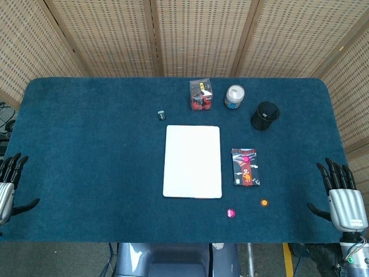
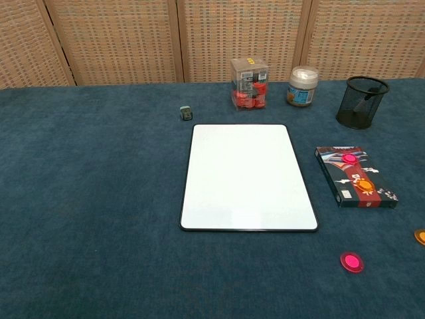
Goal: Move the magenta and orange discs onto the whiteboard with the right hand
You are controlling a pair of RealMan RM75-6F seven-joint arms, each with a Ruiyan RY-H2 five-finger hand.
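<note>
Presently two of the four discs lie on the surface [image 1: 86, 144] off the whiteboard [image 1: 192, 161]: magenta disc [image 1: 230, 213] near its right corner, orange disc [image 1: 264, 202] further right, placed within the right hand's [image 1: 345, 199] reach. Right and left hand [image 1: 8, 187] fingers spread wide, holding nothing.

We can read no text anywhere: the yellow label on the clear box [image 2: 250, 83], the jar's [image 2: 302, 86] blue label and the flat box's [image 2: 356, 177] print are too small.
</note>
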